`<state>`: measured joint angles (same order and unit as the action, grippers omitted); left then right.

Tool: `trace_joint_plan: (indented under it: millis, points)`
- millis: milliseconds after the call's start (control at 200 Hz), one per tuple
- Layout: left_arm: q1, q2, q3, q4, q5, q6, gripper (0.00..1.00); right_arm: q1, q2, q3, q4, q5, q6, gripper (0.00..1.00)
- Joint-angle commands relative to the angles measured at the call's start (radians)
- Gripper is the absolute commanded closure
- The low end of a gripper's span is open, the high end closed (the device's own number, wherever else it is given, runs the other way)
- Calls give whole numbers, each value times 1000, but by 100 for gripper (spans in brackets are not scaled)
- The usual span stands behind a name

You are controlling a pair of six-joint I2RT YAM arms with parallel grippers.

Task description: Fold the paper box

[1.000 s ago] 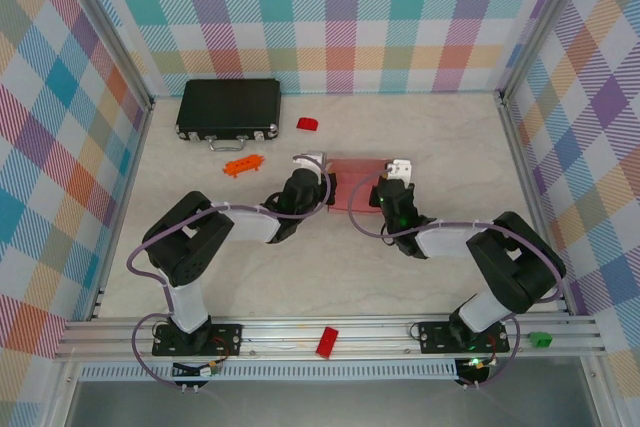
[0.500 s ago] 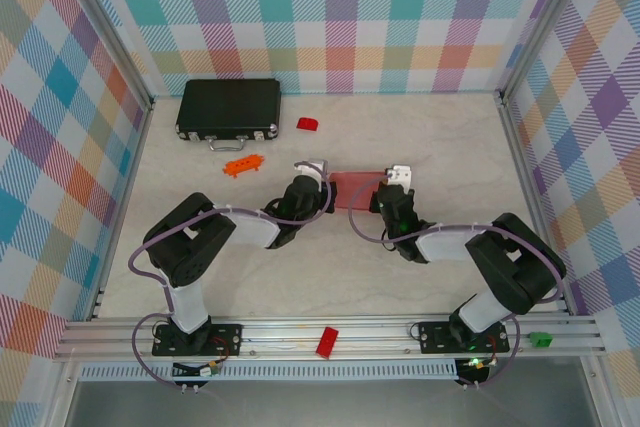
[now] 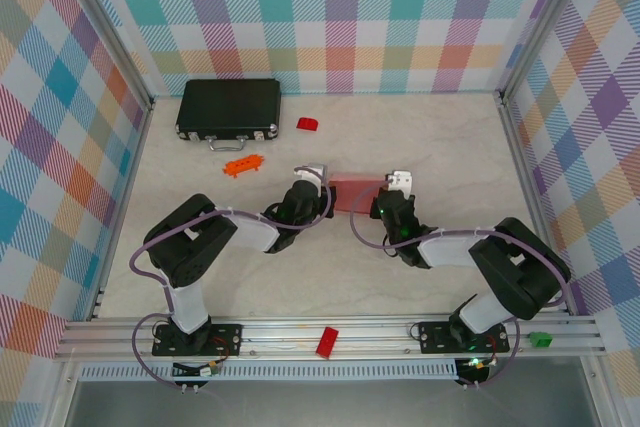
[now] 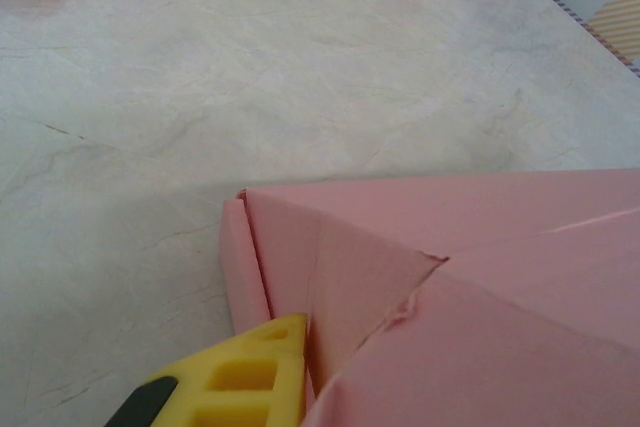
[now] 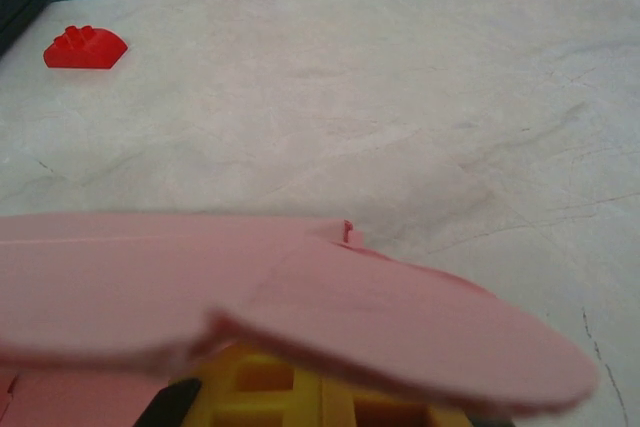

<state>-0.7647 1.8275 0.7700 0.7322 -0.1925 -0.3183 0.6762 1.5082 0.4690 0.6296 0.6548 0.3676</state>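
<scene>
One box (image 3: 355, 192), one case (image 3: 228, 107), several blocks (image 3: 307, 124) (image 3: 327, 342)
</scene>
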Motion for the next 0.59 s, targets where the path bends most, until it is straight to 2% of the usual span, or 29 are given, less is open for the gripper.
trace_joint_plan:
  millis: [0,590]
  points:
    - [-15,-18,-27,-9,2,6,87,11,-13,-24,-37,0,35,95]
    - [-15,-20,-53,-5,-12,0,87,22,-22,-53,-71,3,59,90]
